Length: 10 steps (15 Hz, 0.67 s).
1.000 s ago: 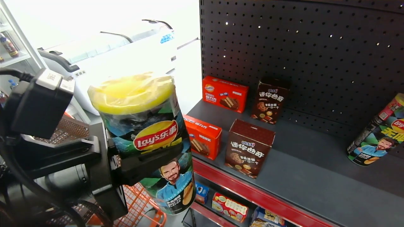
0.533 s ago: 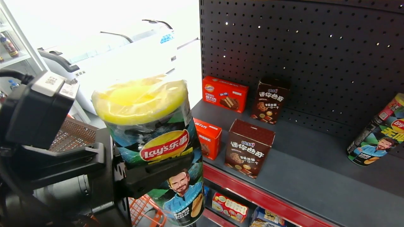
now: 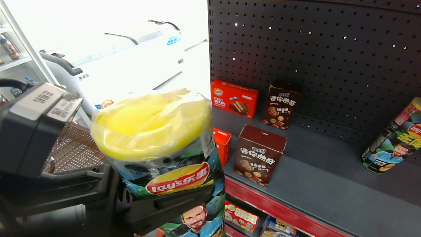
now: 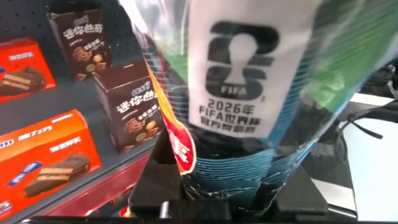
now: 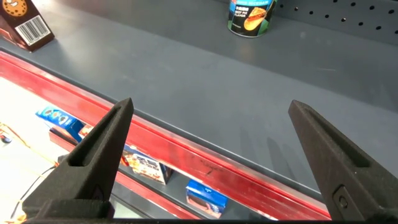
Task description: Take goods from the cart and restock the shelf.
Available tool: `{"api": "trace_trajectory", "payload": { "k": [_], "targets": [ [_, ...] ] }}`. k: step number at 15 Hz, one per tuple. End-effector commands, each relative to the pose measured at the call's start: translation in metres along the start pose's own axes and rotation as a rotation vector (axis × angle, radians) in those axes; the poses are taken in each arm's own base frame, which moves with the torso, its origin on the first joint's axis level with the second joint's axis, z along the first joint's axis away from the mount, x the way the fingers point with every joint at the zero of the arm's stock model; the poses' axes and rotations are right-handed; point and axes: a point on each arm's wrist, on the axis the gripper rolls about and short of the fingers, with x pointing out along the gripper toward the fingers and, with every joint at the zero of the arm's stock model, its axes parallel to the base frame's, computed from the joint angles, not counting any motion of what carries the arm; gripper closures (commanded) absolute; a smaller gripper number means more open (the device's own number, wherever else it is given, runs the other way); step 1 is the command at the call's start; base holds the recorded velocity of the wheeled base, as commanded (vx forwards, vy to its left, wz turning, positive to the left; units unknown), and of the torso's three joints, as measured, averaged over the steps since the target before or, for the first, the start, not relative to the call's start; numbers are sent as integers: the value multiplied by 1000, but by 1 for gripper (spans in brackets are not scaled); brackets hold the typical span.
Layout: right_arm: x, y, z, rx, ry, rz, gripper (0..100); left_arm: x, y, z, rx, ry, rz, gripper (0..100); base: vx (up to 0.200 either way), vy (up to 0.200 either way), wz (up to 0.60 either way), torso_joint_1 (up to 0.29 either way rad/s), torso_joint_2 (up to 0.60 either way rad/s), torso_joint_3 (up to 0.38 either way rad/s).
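Can [image 3: 177,177]: likely light, stiff tube in slick wrap (dents easily, I'd guess); grip mid-body.
Left claw [image 3: 164,205]: clamped round it.
Right claw [image 5: 211,109]: wide open, empty.

**Grey shelf, five goods**

The grey shelf [image 3: 322,184], red along its lip, carries two orange boxes [image 3: 234,98] and two brown boxes [image 3: 259,154] just beyond the left gripper [image 3: 171,200]. One orange box is half hidden by the held can [image 3: 151,125]. Ahead of the right gripper [image 5: 211,109], an upright can [image 5: 250,15] stands near the pegboard [image 3: 329,49].
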Motion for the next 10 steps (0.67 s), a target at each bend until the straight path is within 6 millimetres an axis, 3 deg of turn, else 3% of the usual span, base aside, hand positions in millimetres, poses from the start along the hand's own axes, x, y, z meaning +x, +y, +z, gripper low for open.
{"api": "trace_trajectory", "payload": {
  "k": [1, 10],
  "targets": [
    [0, 0, 0, 0, -1, 0, 0, 2, -2, 0, 0, 0, -13, 100, 0, 0, 0, 0, 0, 0],
    [0, 0, 0, -2, -1, 0, 0, 8, 0, -1, -3, 9, -22, 100, 0, 0, -600, 2, 5, 3]
  ]
}}
